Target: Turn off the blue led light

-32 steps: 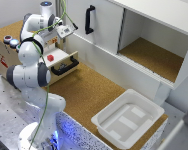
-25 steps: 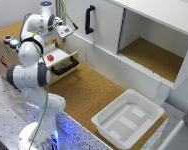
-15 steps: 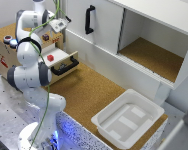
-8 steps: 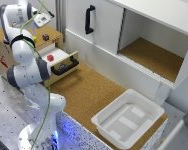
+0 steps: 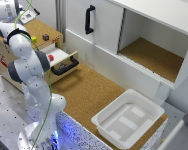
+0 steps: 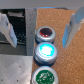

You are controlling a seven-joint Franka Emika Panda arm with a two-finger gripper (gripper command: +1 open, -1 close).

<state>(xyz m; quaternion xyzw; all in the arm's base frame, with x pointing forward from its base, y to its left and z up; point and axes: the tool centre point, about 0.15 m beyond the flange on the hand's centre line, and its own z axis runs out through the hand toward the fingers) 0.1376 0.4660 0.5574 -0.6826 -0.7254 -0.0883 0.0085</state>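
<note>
Between the claw (image 6: 39, 31) fingers — three round lamps, one blue led light (image 6: 46, 50).

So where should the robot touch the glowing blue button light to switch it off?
Press the pale dome of the blue led light, coming straight down from above. It's flat and round with no handle, and the red lamp and green lamp crowd two sides. The gripper probably needs centring first.

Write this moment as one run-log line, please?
stage: approach | gripper: open, holding nothing | blue light: lit, untouched, between red-capped lamp and green one | drawer: open
</note>
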